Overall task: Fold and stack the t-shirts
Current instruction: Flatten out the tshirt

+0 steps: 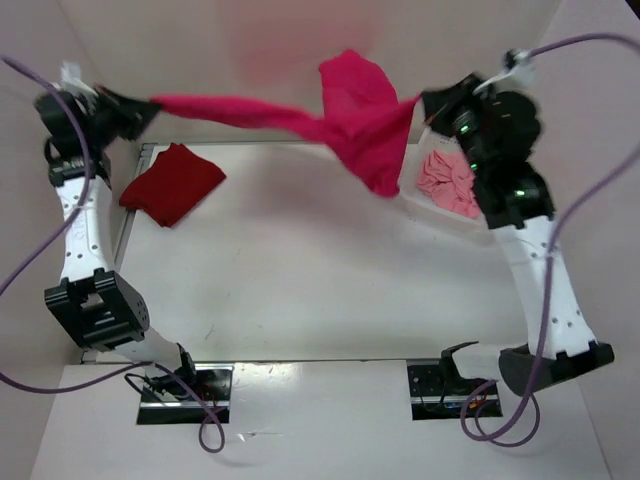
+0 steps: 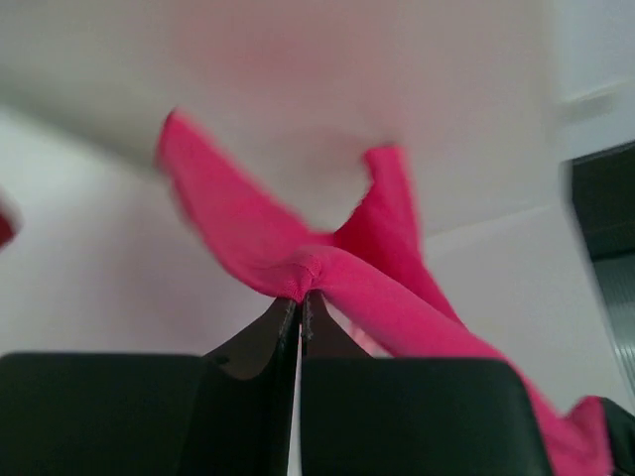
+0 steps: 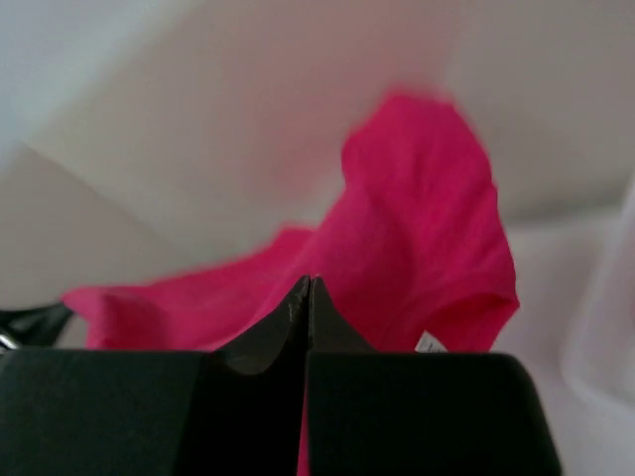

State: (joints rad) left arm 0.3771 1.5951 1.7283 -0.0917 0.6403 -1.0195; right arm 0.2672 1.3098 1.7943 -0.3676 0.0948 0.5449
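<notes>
You had both tools pinching the crimson-pink shirt (image 1: 350, 118), one at each end, and it hung in the air between them. Your left tool (image 1: 148, 104) had its jaws pressed together on a bunched edge of the cloth right at their tips (image 2: 301, 297). Your right tool (image 1: 421, 106) was likewise pressed together, with the cloth (image 3: 417, 248) spreading out beyond its tips (image 3: 309, 283). From the left tool the shirt (image 2: 397, 307) ran as a narrow twisted band, widening into a loose lobe that sagged just beside the right tool.

The dark red shirt (image 1: 172, 184) lay folded below the left tool, near the left edge of the surface (image 1: 300, 280). The salmon pink shirt (image 1: 450, 180) lay crumpled below the right tool, at the right edge. Between those two shirts, beneath the hanging cloth, the surface gave you broad room.
</notes>
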